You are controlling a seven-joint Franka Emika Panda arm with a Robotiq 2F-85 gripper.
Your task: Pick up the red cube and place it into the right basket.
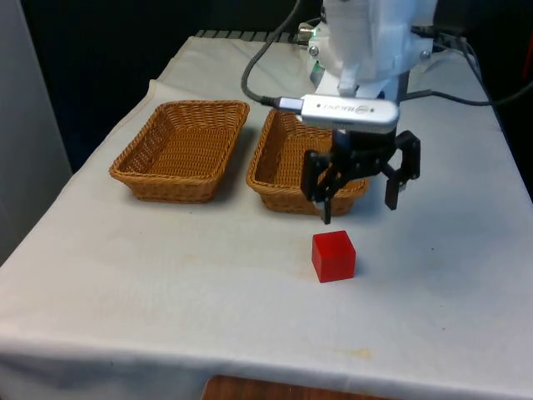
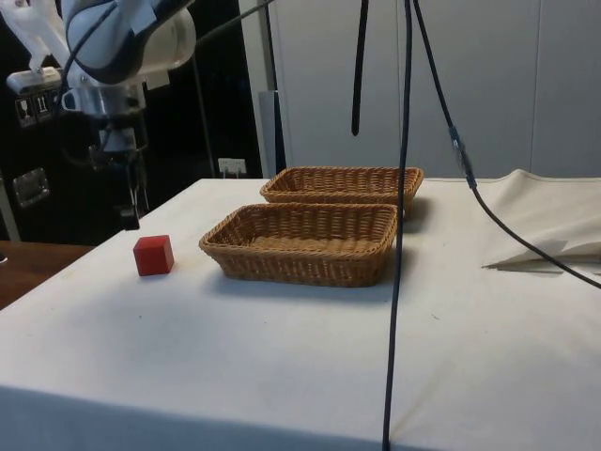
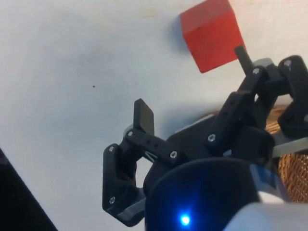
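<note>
Red cube (image 1: 334, 256) untouched on counter; black claw (image 1: 360, 206) spread apart above it, nothing held. Approach step; next: lower, straddle cube.

left wicker basket (image 1: 181, 150) on white cloth (image 1: 166, 275); black cables (image 2: 406, 188) hanging

Front view: arm (image 1: 371, 37) cropped by the top edge, and the tool (image 1: 360, 200) covers part of the right basket's (image 1: 283, 158) near rim. Surface (image 1: 166, 283) cut off at the bottom edge. Wrist view: red cube (image 3: 211, 41) clipped at the frame edge, one finger (image 3: 244, 58) overlaps its corner; basket shows as a sliver behind the tool. Side view: far basket (image 2: 343, 180) partly hidden by the near one (image 2: 300, 242).
</note>
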